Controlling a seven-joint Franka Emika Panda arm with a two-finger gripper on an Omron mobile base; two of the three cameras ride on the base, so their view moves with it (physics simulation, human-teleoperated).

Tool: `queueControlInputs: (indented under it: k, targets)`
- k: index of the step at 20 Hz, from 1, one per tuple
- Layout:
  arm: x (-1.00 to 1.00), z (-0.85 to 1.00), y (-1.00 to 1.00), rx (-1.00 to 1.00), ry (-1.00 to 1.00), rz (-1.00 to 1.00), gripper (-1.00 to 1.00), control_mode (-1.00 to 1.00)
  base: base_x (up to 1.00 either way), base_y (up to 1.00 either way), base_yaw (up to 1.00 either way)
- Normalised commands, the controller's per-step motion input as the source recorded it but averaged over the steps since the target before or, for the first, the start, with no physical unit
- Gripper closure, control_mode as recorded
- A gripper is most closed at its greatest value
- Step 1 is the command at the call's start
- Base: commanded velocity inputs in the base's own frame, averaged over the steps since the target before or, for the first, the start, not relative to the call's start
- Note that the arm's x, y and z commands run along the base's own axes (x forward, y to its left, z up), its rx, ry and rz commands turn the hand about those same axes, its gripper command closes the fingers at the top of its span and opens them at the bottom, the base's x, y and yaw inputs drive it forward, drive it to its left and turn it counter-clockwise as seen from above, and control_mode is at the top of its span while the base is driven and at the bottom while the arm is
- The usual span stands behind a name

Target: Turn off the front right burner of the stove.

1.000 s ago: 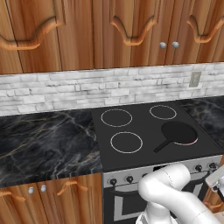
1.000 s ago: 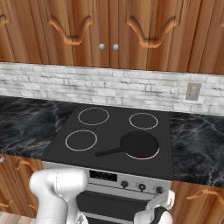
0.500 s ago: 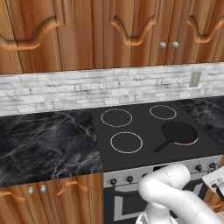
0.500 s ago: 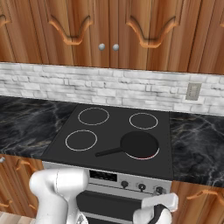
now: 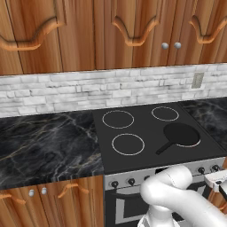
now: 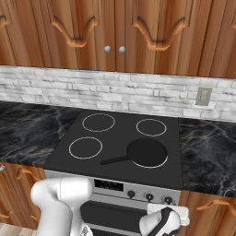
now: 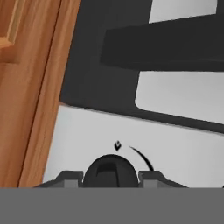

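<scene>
Wooden cabinets and a marble table (image 5: 44, 146) flank the stove (image 6: 115, 152), whose front right burner (image 6: 162, 163) lies under the frying pan (image 6: 146, 152). Low at the steel panel, the end effector (image 7: 110, 177) is pinching a knob (image 7: 109, 171). Risks: fingers slipping off the small knob, or this being the wrong knob.

Carved wooden wall cabinets (image 5: 88, 35) with small round knobs hang above a whitish brick backsplash (image 5: 66, 93) bearing an outlet plate (image 6: 203, 96), over black marble tabletop (image 5: 44, 142) and wooden base cabinets (image 5: 48, 201).
</scene>
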Motion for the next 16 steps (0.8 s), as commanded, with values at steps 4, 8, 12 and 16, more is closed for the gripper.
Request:
queueControlInputs:
  k: [4,8,12,16]
  targets:
    - [0.0,0.08,0.04,0.57,0.02,0.0,1.0,-1.0,0.0,0.0,0.0]
    - [0.0,0.09,0.01,0.61,0.02,0.0,1.0,-1.0,0.0,0.0,0.0]
    - [0.0,0.08,0.04,0.59,0.0,0.0,1.0,-1.0,0.0,0.0,0.0]
    - [0.0,0.06,0.01,0.56,0.0,0.0,1.0,-1.0,0.0,0.0,0.0]
